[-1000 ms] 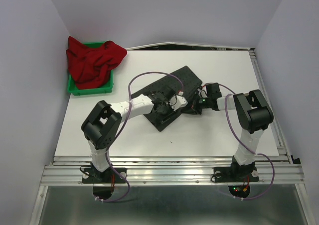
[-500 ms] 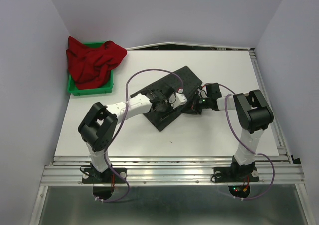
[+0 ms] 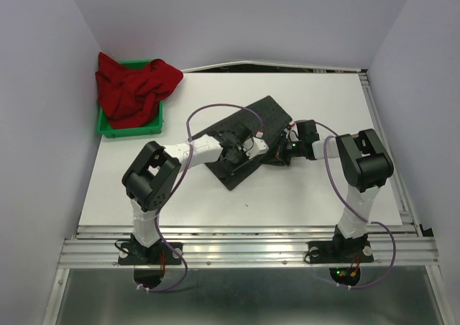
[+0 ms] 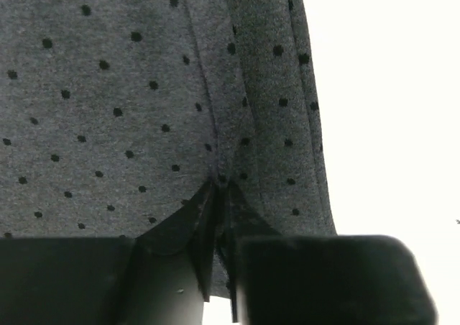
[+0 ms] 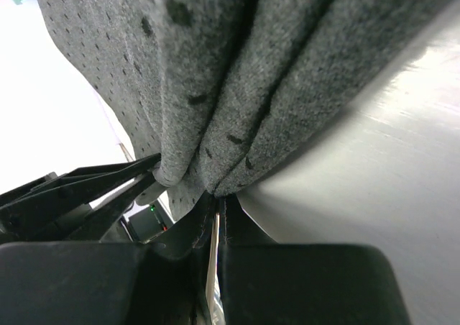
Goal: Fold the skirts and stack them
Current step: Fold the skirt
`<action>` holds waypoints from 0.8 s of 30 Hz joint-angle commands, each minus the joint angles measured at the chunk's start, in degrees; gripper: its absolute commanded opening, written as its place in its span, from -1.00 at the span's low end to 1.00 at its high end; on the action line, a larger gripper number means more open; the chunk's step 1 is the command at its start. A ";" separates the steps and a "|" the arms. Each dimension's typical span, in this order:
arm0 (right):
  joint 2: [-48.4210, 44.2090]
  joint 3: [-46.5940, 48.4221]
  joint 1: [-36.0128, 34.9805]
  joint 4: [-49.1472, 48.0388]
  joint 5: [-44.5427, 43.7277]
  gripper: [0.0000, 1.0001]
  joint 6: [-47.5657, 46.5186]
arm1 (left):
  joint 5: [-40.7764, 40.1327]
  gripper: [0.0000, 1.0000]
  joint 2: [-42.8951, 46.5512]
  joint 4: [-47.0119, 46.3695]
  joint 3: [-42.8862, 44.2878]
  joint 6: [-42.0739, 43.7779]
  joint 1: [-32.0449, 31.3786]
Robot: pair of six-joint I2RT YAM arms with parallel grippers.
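The charcoal dotted skirt [image 3: 251,124] lies partly folded in the middle of the white table [image 3: 330,102]. My left gripper [image 3: 244,153] is on the skirt's near part; in the left wrist view its fingers [image 4: 180,267] pinch a raised fold of dotted skirt [image 4: 129,88]. My right gripper [image 3: 276,154] is at the skirt's right edge. It is shut on a bunched hem of the skirt [image 5: 215,88], which drapes just above the table. The red skirt [image 3: 133,86] is heaped over the green bin [image 3: 108,131] at the back left.
The purple cable of the left arm loops over the skirt area [image 3: 215,109]. A metal rail [image 3: 244,231] runs along the table's near edge. Walls close in the left, right and back sides.
My left gripper has closed down onto a fold of the dotted skirt, and the left arm's elbow has shifted slightly. The right arm has stayed put.
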State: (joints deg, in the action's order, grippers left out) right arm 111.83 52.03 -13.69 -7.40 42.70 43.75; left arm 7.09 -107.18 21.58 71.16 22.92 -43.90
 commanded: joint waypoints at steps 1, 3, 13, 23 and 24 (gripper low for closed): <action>3.48 -1.67 -0.98 5.82 -7.45 -0.99 -3.32 | 1.52 -0.70 3.20 -0.49 -0.32 -1.03 -0.05; 3.39 -1.76 -0.98 5.82 -7.54 -0.99 -3.23 | 1.52 -0.85 4.60 0.82 0.65 -1.12 -0.05; 2.60 -1.84 -0.98 5.91 -7.63 -0.99 -2.88 | 3.80 -1.00 8.82 6.63 1.97 -2.00 -1.80; 1.90 -2.37 -0.98 5.64 -7.81 -0.99 -2.53 | 8.02 -0.92 2.16 4.43 2.06 -4.46 -3.47; 1.90 -2.46 -0.98 5.73 -7.89 -0.99 -2.61 | 8.72 -0.88 1.62 4.26 2.06 -4.63 -3.47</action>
State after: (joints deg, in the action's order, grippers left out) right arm 111.83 52.01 -13.96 -7.33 42.92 43.77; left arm 11.99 -103.57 25.17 71.29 19.99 -46.89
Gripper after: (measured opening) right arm 0.031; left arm 0.109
